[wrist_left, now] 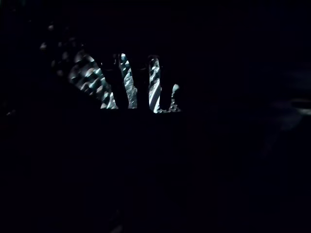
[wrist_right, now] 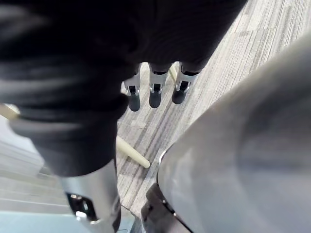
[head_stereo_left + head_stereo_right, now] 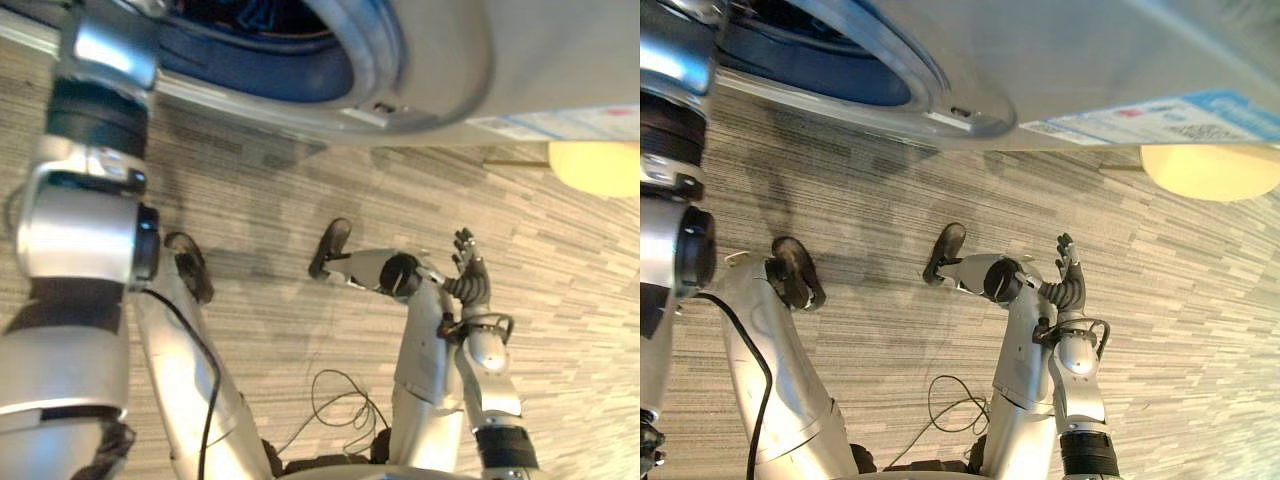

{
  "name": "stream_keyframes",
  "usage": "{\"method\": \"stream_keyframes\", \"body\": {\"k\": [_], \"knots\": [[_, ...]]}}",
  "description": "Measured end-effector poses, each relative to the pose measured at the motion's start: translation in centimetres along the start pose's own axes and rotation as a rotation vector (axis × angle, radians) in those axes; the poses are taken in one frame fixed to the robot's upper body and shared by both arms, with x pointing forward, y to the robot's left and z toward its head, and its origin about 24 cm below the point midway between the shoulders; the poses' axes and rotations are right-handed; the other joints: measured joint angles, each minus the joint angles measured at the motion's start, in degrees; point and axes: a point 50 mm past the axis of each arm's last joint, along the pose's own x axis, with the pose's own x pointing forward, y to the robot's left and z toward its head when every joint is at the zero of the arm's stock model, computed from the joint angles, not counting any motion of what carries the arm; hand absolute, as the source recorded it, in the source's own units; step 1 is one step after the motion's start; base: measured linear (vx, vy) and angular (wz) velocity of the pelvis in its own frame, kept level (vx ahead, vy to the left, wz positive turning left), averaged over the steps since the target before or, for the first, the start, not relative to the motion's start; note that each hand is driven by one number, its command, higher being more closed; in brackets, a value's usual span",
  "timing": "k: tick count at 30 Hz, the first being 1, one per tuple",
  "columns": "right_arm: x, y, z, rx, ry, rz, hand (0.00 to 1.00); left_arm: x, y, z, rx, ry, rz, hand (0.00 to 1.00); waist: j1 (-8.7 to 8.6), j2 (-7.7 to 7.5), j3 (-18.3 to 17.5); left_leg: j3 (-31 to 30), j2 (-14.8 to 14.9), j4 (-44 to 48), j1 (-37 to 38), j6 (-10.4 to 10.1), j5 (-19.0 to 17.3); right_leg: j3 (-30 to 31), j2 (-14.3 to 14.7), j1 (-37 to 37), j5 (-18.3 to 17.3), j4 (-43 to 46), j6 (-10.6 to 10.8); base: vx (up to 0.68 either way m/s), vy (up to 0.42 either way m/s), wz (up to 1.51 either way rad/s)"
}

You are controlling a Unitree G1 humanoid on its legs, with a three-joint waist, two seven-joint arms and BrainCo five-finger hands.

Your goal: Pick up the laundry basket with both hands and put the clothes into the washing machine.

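Observation:
The washing machine (image 3: 520, 60) stands across the top of the eye views, its round opening (image 3: 270, 55) dark blue inside and ringed in grey. My left arm (image 3: 95, 120) reaches up at the left edge toward that opening, and its hand is hidden past the top of the view. In the dark left wrist view, a few pale striped slivers (image 1: 129, 85) catch light. My right hand (image 3: 468, 268) hangs low at the right over the floor, open and holding nothing. Its straight fingers (image 2: 155, 92) point at the carpet. A pale yellow rounded thing (image 3: 598, 165) lies at the right by the machine.
Grey striped carpet (image 3: 300, 190) covers the floor between me and the machine. A cream bar (image 2: 132, 153) lies on the carpet in the right wrist view. The machine's grey front (image 3: 1090, 50) overhangs the upper right.

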Motion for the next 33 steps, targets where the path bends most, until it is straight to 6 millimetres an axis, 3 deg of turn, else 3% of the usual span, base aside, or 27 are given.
{"method": "stream_keyframes", "body": {"k": [4,6,12,15,16,19,25,30,33], "knots": [[-0.3,0.2,-1.5,-0.011,0.071,0.011,0.0,-4.0,-1.7,1.6,-0.155,-0.198,-0.005,0.0,1.02,0.37,-0.18,0.12,-0.83,-4.03,3.43,-0.6,1.53,-1.51,-0.22,3.87,-0.01,-2.85,-0.01,0.08,-0.038,0.21],[-0.5,0.5,-2.2,-0.018,0.103,0.024,0.0,-6.9,-2.3,1.4,-0.163,-0.267,0.03,0.0,1.45,0.36,-0.25,0.52,-1.36,-6.92,6.15,-1.09,2.77,-2.24,-0.53,6.34,-0.05,-4.35,-0.06,0.06,-0.072,0.34],[-0.9,1.0,-3.2,-0.032,0.13,0.042,0.0,-11.2,-1.8,-0.2,0.226,-0.344,0.19,0.0,2.89,0.46,-0.3,1.51,-2.75,-14.22,11.61,-1.89,6.18,-3.5,-0.65,10.97,-0.07,-8.69,-0.16,0.01,-0.069,0.28],[-1.3,1.0,-3.6,-0.039,0.149,0.05,0.0,-13.4,-1.1,-1.0,0.271,-0.324,0.22,0.0,3.49,2.36,-1.83,1.46,-3.13,-16.75,12.49,-2.02,7.63,-4.52,-0.77,12.19,-0.02,-10.27,-0.24,0.02,-0.034,0.2],[-1.5,0.9,-3.8,-0.041,0.158,0.048,0.0,-14.3,-0.8,-1.1,0.257,-0.316,0.225,0.0,4.31,2.63,-2.02,1.86,-3.59,-17.66,13.51,-2.23,8.01,-4.41,-0.82,12.75,0.0,-10.62,-0.27,0.03,-0.022,0.16],[-1.6,1.4,-3.9,-0.039,0.164,0.068,0.0,-16.4,-0.7,-2.1,0.235,-0.265,0.202,0.0,4.53,3.55,-3.14,1.67,-3.89,-19.72,14.31,-2.56,8.89,-5.11,-0.71,13.6,-0.01,-11.87,-0.26,0.02,-0.022,0.11],[-1.7,1.5,-4.0,-0.051,0.184,0.07,0.0,-19.1,-0.7,-0.6,0.124,-0.301,0.175,0.0,5.7,3.59,-3.15,-0.33,-4.29,-19.5,13.03,-2.55,8.86,-6.86,-0.51,14.17,-0.12,-12.33,-0.07,0.02,0.012,0.02],[-1.8,2.3,-3.9,-0.023,0.191,0.073,0.0,-21.5,-0.5,-2.2,0.09,-0.217,0.114,0.0,6.19,3.59,-3.15,-2.37,-4.82,-18.35,11.82,-2.57,8.81,-8.37,-0.49,15.13,-0.48,-12.31,0.54,0.03,0.039,0.04],[-1.8,2.4,-4.0,-0.016,0.199,0.068,0.0,-23.3,-0.7,-3.4,0.068,-0.136,0.051,0.0,7.48,3.58,-3.15,-3.28,-4.87,-17.58,11.07,-2.58,8.56,-8.81,-0.49,15.17,-0.62,-12.13,0.76,0.02,0.023,0.01]]}}
